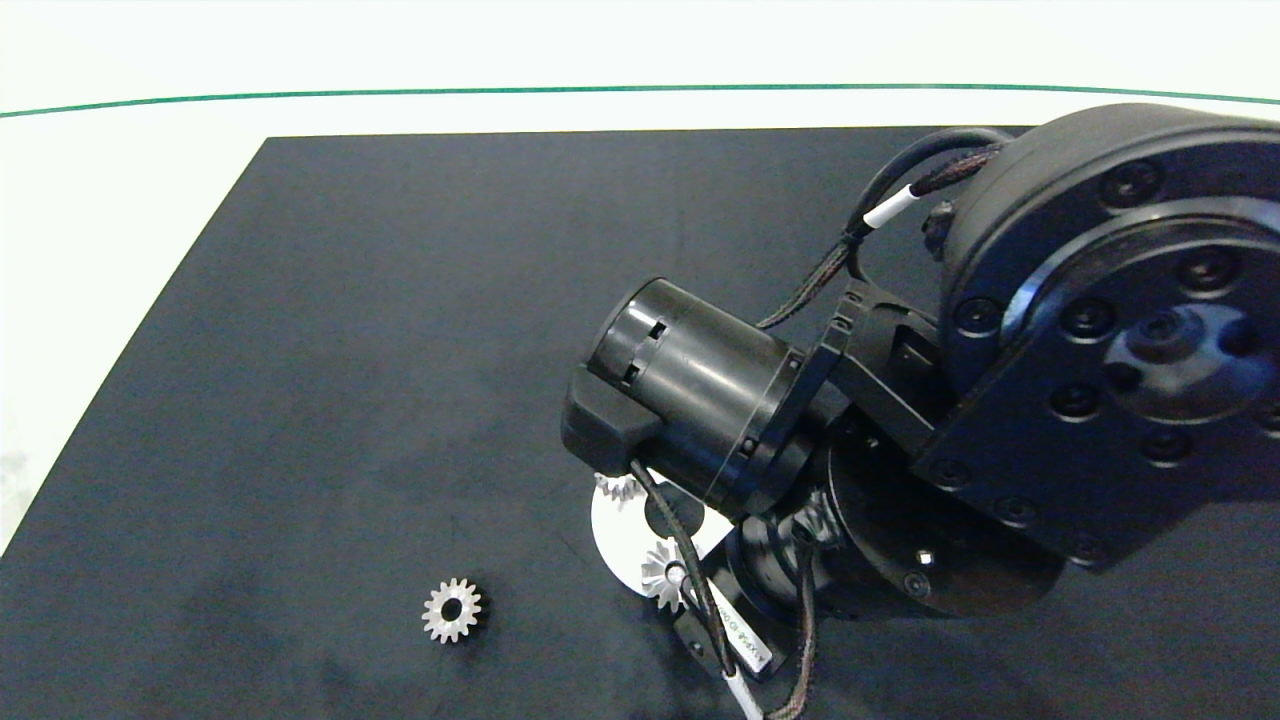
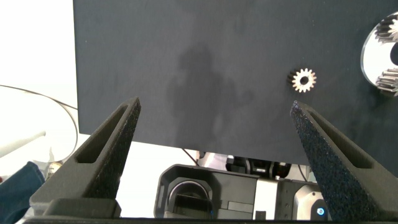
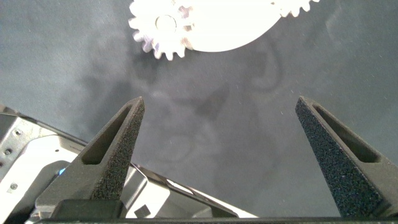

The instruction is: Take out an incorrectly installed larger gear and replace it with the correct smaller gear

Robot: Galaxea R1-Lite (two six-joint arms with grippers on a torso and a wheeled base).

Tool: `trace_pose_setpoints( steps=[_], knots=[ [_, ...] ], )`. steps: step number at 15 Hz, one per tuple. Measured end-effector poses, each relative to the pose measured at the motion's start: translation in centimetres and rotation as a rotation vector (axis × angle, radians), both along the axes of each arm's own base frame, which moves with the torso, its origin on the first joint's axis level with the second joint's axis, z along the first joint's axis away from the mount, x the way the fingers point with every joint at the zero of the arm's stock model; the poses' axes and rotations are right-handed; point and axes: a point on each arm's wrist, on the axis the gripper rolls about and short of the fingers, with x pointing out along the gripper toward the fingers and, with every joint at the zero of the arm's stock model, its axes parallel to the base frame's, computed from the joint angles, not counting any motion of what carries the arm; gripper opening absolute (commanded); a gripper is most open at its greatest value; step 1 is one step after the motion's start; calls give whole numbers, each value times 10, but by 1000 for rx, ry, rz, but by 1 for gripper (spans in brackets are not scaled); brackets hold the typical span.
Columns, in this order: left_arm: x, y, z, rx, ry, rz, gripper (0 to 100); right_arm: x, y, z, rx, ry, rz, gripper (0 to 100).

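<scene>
right hand (image 3: 217, 155) open, over round white plate (image 1: 612, 530)

Head view: we look steeply down on the black mat (image 1: 350, 350).
Left wrist: farther back, over the mat's edge.
Right wrist: close above it.
Shared: the white disc (image 1: 612, 530) appears in all views.

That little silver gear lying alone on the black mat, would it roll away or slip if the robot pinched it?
The small flat silver metal gear lies flat on the black mat, so it probably won't roll unless tipped on edge. It looks solid and stiff, likely heavy for its size. Its shiny teeth may slip in a pincer, though the open right pincer has rough-looking pads.
</scene>
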Motion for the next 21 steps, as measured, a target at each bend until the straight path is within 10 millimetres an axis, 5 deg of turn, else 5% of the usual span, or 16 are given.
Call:
trace_pose_setpoints(
  steps=[13, 21],
  knots=[
    [-5, 0, 1, 1, -15, 5, 100, 7, 32, -23, 57, -23, 17, 100],
    [-6, 0, 1, 1, -23, 5, 100, 17, 40, -7, 246, -105, 16, 100]
  ],
)
